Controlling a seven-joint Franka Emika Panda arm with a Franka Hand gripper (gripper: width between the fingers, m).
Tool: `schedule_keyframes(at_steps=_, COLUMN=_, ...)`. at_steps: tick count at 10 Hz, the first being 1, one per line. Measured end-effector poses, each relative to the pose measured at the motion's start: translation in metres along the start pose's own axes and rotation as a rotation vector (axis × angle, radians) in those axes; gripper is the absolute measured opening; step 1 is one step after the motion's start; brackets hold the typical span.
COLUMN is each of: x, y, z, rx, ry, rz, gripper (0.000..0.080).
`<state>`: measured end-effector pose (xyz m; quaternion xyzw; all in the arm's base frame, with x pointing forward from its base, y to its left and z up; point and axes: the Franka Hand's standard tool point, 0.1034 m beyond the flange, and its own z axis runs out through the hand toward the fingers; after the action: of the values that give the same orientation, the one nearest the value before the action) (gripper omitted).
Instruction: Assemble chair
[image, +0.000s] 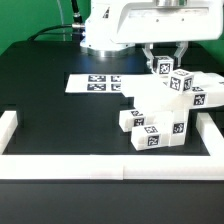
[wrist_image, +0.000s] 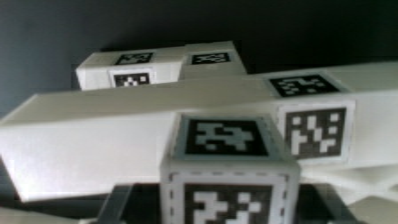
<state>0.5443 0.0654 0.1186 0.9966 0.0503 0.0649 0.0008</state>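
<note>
The hand (image: 163, 62) is positioned above the chair (image: 165, 108), its two fingers partly closed on either side of a small tagged block (image: 163, 68); firm contact cannot be confirmed. The wrist view shows the same block (wrist_image: 226, 165) between the fingers, above a larger white slab (wrist_image: 160, 120). The chair pieces are clustered on the black surface (image: 60, 115), toward the exterior view's right, near the marker board (image: 97, 82) and inside the white border rail (image: 110, 165).
</note>
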Motion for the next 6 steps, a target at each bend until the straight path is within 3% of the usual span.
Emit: schedule_keyframes(at_steps=6, x=-0.0001, y=-0.0022, z=0.0001, rx=0.010, ry=-0.001, rz=0.441, gripper=0.0291)
